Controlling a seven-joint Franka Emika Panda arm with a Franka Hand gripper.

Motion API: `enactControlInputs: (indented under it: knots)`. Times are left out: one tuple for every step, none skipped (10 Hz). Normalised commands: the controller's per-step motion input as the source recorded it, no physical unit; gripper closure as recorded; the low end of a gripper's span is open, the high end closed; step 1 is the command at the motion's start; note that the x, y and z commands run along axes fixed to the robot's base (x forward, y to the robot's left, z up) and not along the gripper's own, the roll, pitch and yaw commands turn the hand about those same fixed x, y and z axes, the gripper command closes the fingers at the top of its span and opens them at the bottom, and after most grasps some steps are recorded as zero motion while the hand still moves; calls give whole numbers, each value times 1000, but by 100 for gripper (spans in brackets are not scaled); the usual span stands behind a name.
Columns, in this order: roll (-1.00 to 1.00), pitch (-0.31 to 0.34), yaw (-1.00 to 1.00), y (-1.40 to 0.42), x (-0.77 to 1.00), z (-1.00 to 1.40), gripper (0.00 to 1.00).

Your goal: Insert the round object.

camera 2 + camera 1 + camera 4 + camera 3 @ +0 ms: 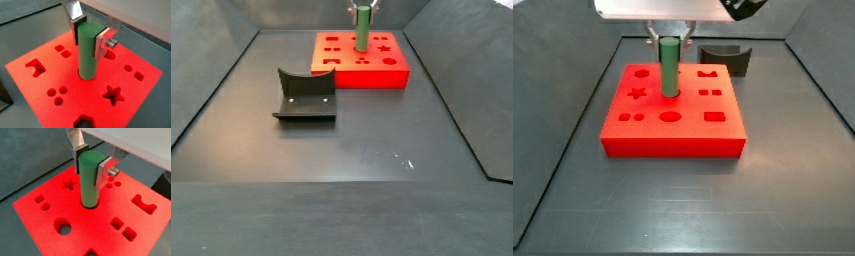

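The green round peg (90,183) stands upright in both wrist views (88,55). My gripper (91,163) is shut on its upper end, one silver finger on each side (91,34). The peg's lower end sits at a round hole near the middle of the red block (100,230), and seems to be just inside it. In both side views the peg (669,68) rises straight from the block's top (362,30), with the gripper (669,35) above it.
The red block (673,140) has several other cut-outs: star, squares, small circles, a larger round hole (65,228). The dark fixture (305,97) stands on the grey floor apart from the block, also seen in a side view (727,57). Dark walls ring the floor.
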Motion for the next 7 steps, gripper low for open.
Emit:
enactControlInputs:
  knots:
    - [73, -59, 177, 31, 300, -306, 100]
    - [29, -36, 37, 0, 0, -229, 100]
    - [36, -34, 0, 0, -77, -206, 100]
    - [86, -77, 20, 0, -86, -297, 100]
    - [77, -171, 54, 0, -74, -643, 100]
    - [76, -220, 66, 0, -97, -823, 100]
    - [71, -217, 77, 0, -103, -829, 100]
